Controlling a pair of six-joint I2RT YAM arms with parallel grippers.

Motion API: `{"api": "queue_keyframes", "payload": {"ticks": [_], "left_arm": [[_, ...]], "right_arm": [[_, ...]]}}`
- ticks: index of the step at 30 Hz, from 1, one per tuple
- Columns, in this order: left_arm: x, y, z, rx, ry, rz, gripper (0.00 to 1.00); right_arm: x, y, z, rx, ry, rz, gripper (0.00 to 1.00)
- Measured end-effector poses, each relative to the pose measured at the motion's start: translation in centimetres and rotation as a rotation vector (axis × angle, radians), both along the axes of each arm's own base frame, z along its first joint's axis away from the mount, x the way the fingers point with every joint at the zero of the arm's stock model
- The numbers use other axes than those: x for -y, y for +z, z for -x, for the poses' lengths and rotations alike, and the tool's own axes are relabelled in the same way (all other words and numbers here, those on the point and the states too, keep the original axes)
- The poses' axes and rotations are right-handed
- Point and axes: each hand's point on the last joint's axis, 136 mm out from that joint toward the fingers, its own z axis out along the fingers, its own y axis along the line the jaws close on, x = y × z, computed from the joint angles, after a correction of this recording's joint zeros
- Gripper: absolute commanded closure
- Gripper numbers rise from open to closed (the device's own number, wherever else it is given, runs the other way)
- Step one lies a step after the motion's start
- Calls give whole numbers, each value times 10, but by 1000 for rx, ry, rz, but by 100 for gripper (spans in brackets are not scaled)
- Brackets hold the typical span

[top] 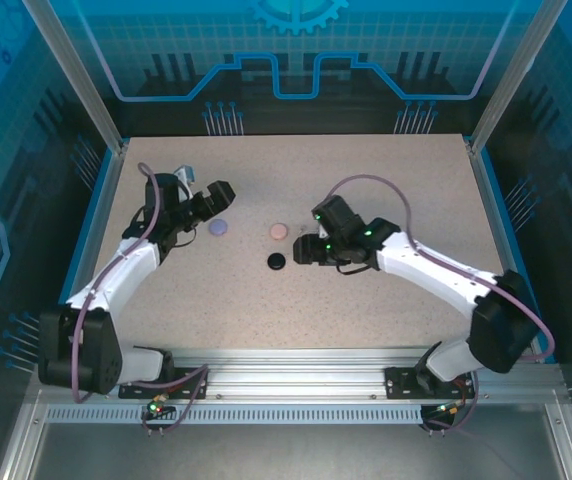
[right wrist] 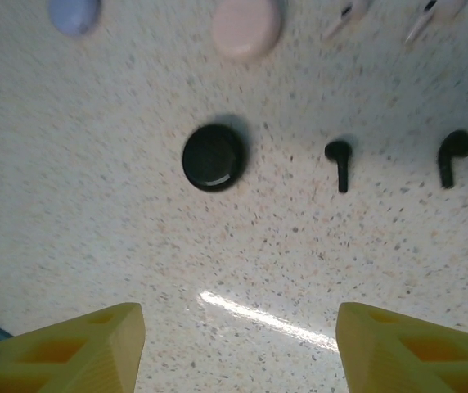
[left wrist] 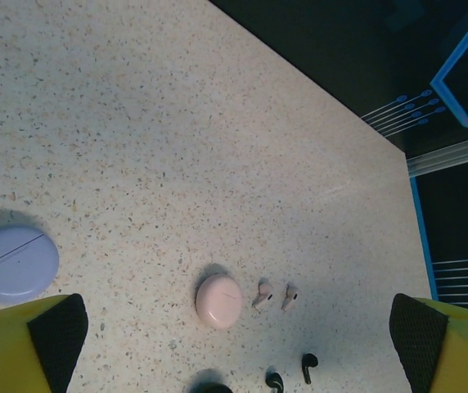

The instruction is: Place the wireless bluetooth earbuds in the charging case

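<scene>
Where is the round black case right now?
The round black case lies centrally in the top view, directly on the near side of the round pale pink case.

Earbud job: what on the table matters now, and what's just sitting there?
In play: pink buds, pink case, black buds, black case; both cases shut.
Idle, it seems: lilac case, shut, off to the left.

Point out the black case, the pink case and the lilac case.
black case (right wrist: 213, 157): right wrist view, middle of its top.
pink case (left wrist: 219, 301): left wrist view, middle of its top.
lilac case (left wrist: 17, 270): left wrist view, just below the seam.
</scene>
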Motion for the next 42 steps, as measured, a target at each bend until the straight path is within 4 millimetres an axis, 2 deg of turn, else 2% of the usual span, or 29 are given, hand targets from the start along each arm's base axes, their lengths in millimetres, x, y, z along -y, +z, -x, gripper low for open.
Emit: {"api": "queue_keyframes", "payload": {"ticks": [4,9,13,17,22,27,38,42], "left_arm": [[0,10,2,31,2,2,1],[-7,9,1,42,50,6,1],[-22,-2,6,23,131,21,1],[-44,-2,3,11,215,44,1],[-59,6,3,28,276,66,1],[-61,18,6,57,287,74,1],[-68,22,7,69,306,75,1],[-68,24,8,75,301,79,1]], "right_arm": [[-19,-31,2,-59,22,68,32],[-48,-53,-11,-95,-9,116,31],[-63,-65,-22,-130,-77,142,31],[-73,-74,-34,-157,-158,176,32],[-78,-84,-45,-178,-257,234,31],[-76,-91,-51,-196,-332,290,31],[-79,-117,-59,-228,-391,365,33],[-82,-115,-60,-227,-393,360,36]]}}
